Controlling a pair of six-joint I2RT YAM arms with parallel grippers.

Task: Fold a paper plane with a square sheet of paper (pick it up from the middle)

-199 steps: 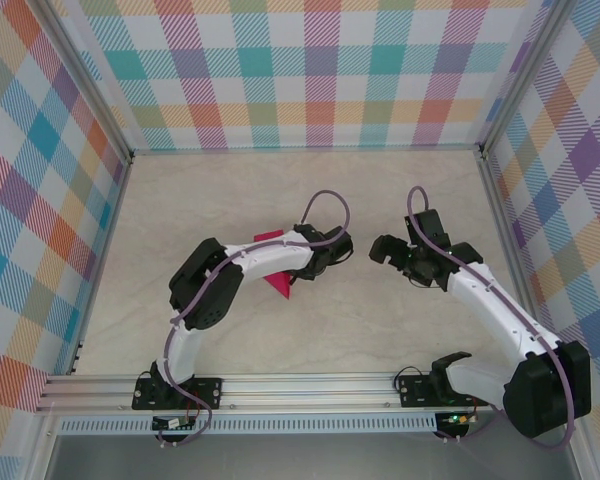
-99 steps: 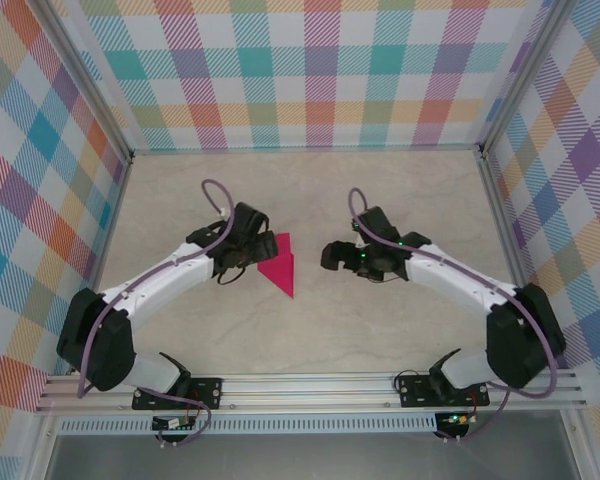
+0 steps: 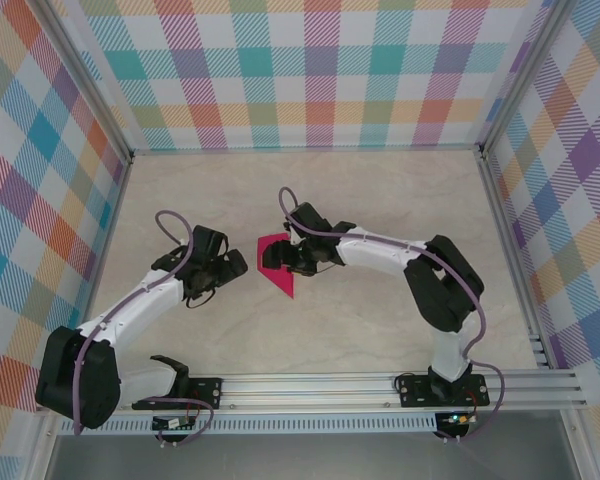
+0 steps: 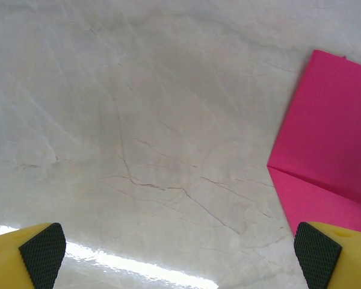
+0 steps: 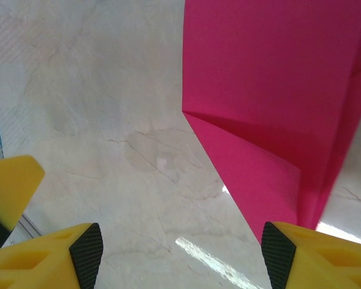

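Paper (image 3: pixel 276 272) part-folded, lying mid table (image 3: pixel 380 320). L gripper (image 4: pixel 180 253) wide open, empty, just beside it. R gripper (image 5: pixel 182 253) open at paper's edge, nothing clamped. Risk: pinching edge, not middle, so sheet slides, folds spring open.

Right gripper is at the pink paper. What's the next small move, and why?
Probably ease the right gripper down and close on the folded edge of the paper: it lies partly between the open fingers, ungripped, and the left gripper sits open beside it.
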